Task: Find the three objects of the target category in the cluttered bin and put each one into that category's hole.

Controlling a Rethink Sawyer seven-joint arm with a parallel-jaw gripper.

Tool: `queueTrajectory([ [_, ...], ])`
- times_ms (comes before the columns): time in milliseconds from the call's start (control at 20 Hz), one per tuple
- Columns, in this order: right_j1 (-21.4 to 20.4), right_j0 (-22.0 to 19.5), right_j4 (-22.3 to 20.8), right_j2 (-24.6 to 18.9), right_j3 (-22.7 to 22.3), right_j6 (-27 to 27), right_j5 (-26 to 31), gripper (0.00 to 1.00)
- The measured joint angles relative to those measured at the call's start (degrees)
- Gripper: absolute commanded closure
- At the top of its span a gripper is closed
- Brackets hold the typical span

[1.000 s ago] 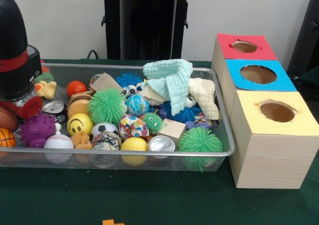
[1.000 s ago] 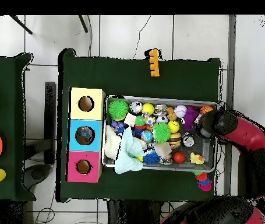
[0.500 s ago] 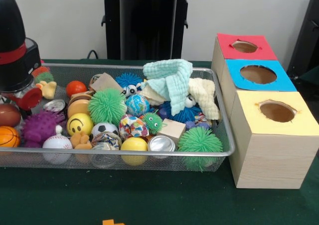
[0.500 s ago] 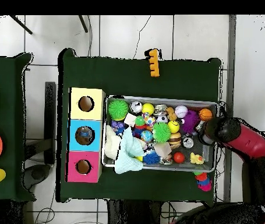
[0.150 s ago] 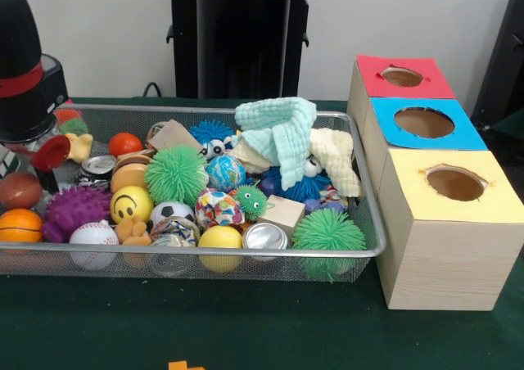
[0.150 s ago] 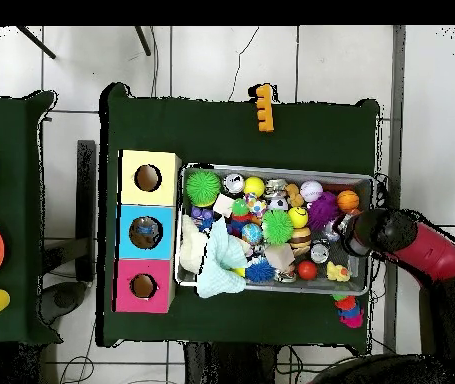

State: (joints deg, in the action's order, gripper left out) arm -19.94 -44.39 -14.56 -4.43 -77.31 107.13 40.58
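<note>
I have the end effector hanging over the left end of the wire bin in the front view, its red tip just above the clutter; whether its fingers are spread or closed I cannot tell. Right beside it lie a small metal tin, a purple spiky ball and a brown ball, with an orange basketball nearer the front (all close to the tip). The three boxes with holes, red, blue and yellow, stand on the table side by side, beyond the bin's other end. From overhead the arm reaches in over the bin's end rim.
</note>
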Motion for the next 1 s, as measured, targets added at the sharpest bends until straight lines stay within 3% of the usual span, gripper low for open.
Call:
queueTrajectory([
  [1000,-2.0,-1.3,-2.1,0.6,-4.9,0.0,-0.6,1.00],
])
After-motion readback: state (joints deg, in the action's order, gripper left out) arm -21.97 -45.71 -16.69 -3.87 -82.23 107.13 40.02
